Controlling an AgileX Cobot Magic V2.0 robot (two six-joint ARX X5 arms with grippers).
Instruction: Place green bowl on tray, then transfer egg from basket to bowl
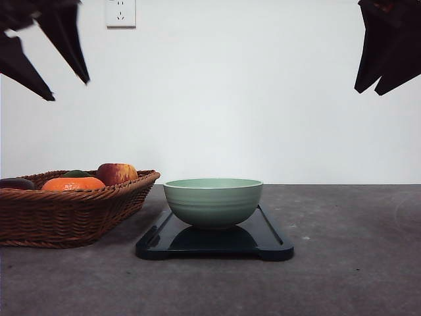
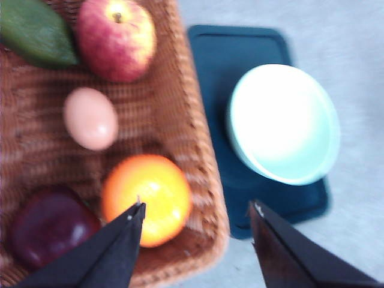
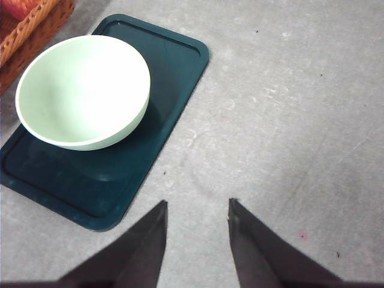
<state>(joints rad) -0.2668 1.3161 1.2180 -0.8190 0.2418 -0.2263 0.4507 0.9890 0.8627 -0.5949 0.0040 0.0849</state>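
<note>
The pale green bowl (image 1: 212, 201) stands upright and empty on the dark tray (image 1: 273, 247) in the middle of the table. To its left sits the wicker basket (image 1: 66, 214). In the left wrist view the pinkish egg (image 2: 90, 118) lies on the basket (image 2: 180, 120) floor among fruit, beside the bowl (image 2: 282, 123) and tray (image 2: 216, 54). My left gripper (image 1: 68, 89) hangs high above the basket, open and holding nothing (image 2: 197, 213). My right gripper (image 1: 368, 92) hangs high at the right, open, over bare table beside the tray (image 3: 174, 66) and bowl (image 3: 84, 90).
The basket also holds a red apple (image 2: 116, 39), an orange (image 2: 147, 199), a dark purple fruit (image 2: 51, 225) and a green fruit (image 2: 36, 33) around the egg. Grey tabletop (image 1: 355, 263) spreads to the right of the tray. A white wall with a socket (image 1: 120, 13) stands behind.
</note>
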